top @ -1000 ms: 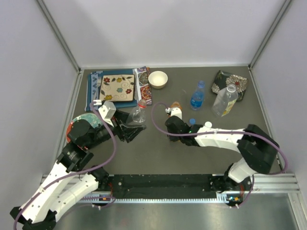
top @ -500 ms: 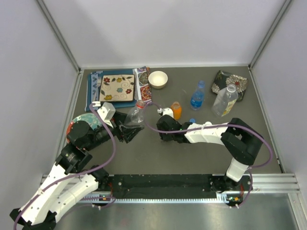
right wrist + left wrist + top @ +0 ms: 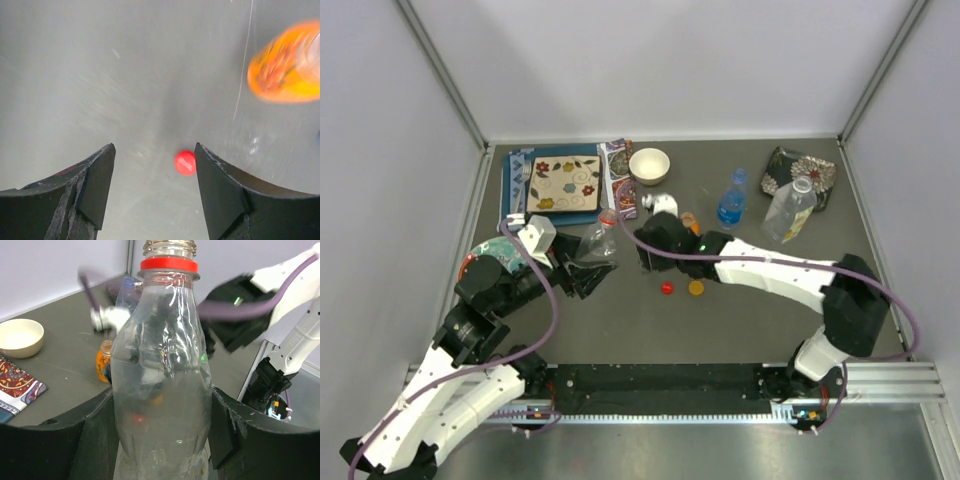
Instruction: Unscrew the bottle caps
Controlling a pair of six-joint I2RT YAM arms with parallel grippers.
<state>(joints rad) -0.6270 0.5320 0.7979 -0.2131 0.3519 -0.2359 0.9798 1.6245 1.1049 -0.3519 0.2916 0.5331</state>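
My left gripper (image 3: 592,258) is shut on the slim clear bottle (image 3: 604,240), its fingers (image 3: 45,445) pressing both sides of the body (image 3: 160,390). The bottle's neck is open above a red ring (image 3: 169,264). My right gripper (image 3: 650,258) hangs open above the table, nothing between its jaws (image 3: 152,180). A red cap (image 3: 667,287) (image 3: 185,162) lies loose on the table below it, with an orange cap (image 3: 696,288) beside it. The short orange bottle (image 3: 690,219) (image 3: 287,62) stands just behind the right wrist. Farther right stand the blue-tinted bottle (image 3: 730,205) and the wide clear bottle (image 3: 788,212).
A white bowl (image 3: 649,165) and a patterned plate on cloths (image 3: 563,183) lie at the back left. A dark flowered pad (image 3: 800,172) lies at the back right. The right arm (image 3: 770,280) stretches across the table's middle. Grey walls close in three sides.
My right gripper has opened and swung back and to the left, away from the red cap. The red and orange caps now show on the table. The left arm holds still.
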